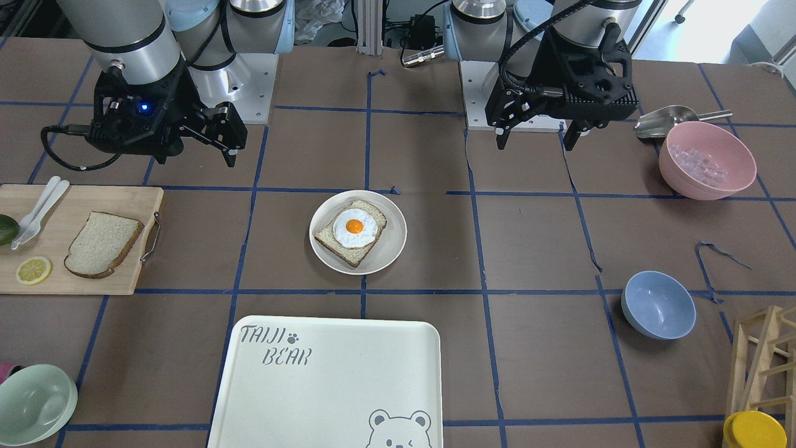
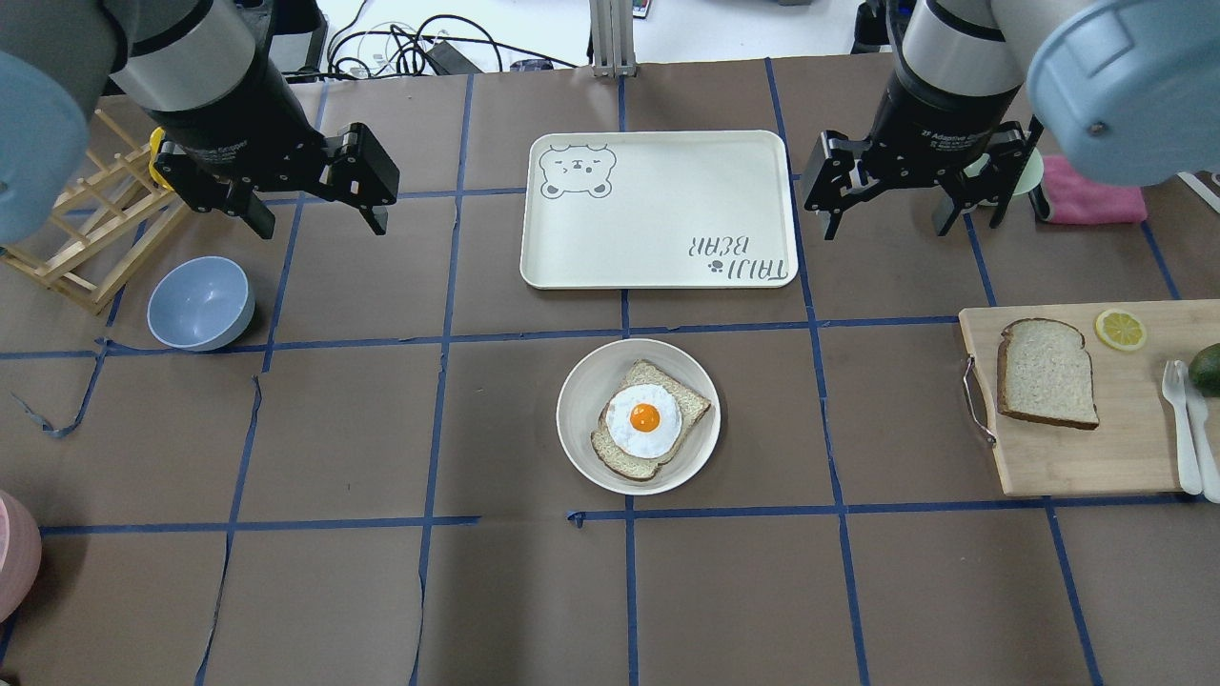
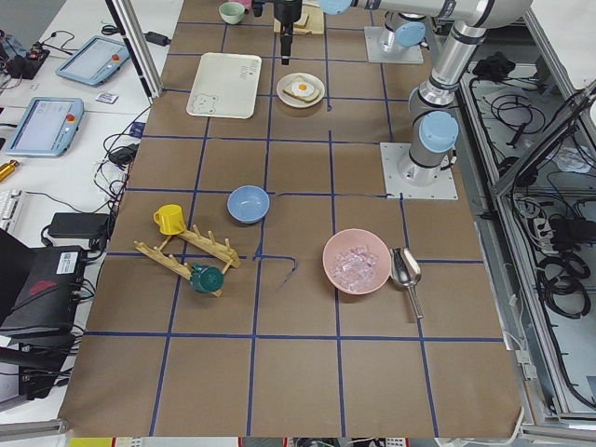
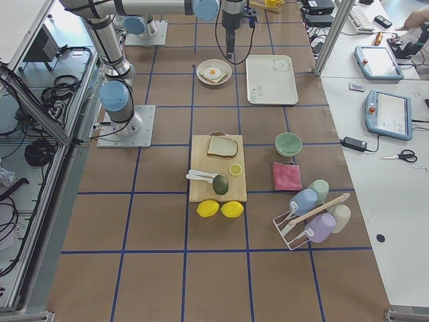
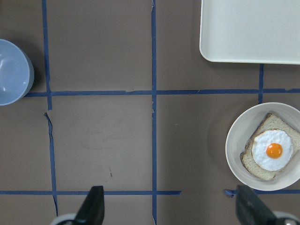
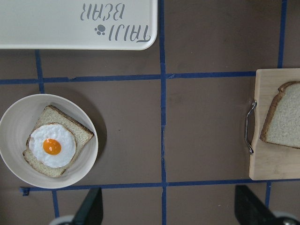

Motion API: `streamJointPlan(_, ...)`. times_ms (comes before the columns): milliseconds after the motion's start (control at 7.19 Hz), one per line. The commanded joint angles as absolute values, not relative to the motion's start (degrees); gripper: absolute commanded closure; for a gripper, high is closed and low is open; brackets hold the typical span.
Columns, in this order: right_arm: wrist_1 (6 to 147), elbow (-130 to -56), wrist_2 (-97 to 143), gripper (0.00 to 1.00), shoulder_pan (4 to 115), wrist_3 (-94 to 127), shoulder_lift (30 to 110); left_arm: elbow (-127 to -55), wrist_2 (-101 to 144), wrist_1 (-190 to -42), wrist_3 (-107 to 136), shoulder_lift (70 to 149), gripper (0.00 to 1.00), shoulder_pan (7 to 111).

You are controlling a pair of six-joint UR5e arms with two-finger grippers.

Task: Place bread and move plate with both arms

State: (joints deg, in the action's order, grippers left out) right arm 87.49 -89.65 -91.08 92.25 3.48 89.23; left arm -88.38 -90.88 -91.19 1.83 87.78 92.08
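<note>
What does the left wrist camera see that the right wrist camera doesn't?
Only the left wrist view shows the blue bowl, at its left edge. Only the right wrist view shows the bread on the wooden cutting board, plus the TAIJI BEAR lettering on the tray. Both show the plate holding the egg-topped slice, part of the tray and the blue tape lines.

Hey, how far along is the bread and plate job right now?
Nothing looks done yet. The bread lies untouched on the cutting board, and the plate with the egg-topped slice sits mid-table. Nothing is in hand: the left gripper and right gripper hang open and empty above the table. Left: grasp the bread, place it, then move the plate with both arms.
</note>
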Motion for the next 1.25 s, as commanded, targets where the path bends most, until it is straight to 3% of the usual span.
streamJointPlan(0, 84.73, -89.65, -91.06, 0.00, 92.37, 3.52, 90.00, -88.42, -90.88, -91.23, 1.76, 87.63, 0.00, 92.02)
streamJointPlan(1113, 84.73, -90.00, -91.13, 0.00, 92.37, 2.55, 90.17, -88.51, -90.88, -91.23, 1.50, 87.63, 0.00, 91.93)
